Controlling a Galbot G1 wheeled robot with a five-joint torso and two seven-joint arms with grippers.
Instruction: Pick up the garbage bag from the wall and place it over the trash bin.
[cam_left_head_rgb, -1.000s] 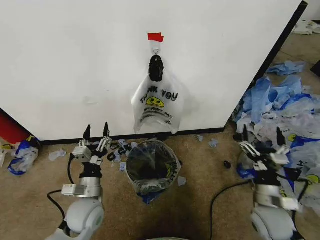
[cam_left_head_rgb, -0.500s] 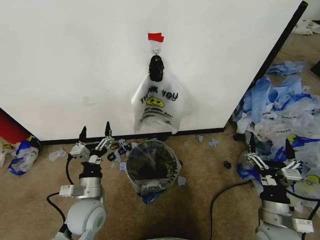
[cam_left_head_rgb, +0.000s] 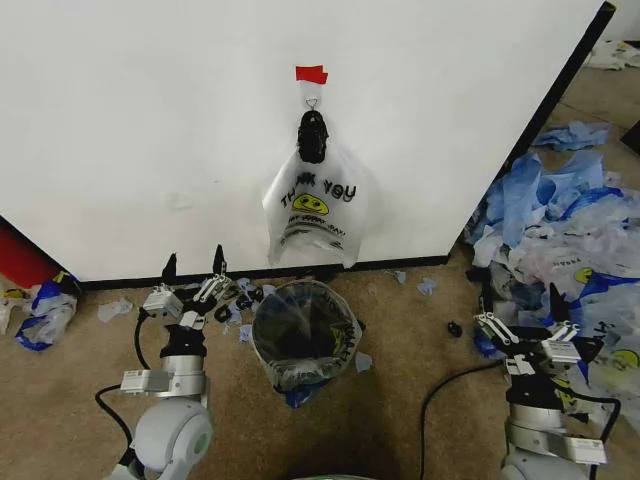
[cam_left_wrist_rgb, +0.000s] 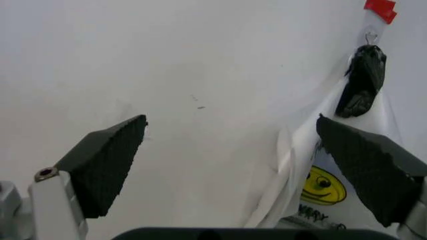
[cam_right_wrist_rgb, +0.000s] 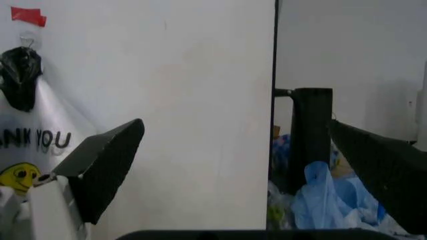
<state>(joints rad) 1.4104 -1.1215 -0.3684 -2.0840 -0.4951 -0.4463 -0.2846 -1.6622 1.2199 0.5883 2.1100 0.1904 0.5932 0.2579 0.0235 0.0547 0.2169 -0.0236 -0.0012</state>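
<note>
The garbage bag is hung from a small metal hook on the wall, directly below a red tape patch; its gathered dark handles are caught on the hook, and the printed smiley face and black lettering are turned outward. The trash bin is set on the floor just in front of the wall's black base strip, below the bag, and a plastic liner is seen inside it. The left gripper is held raised in front of the wall on the robot's left, with its fingers spread open and nothing between them. The right gripper is held raised on the robot's right, past the wall's corner, next to a heap of blue-and-white bags; its fingers are likewise spread open and empty.
</note>
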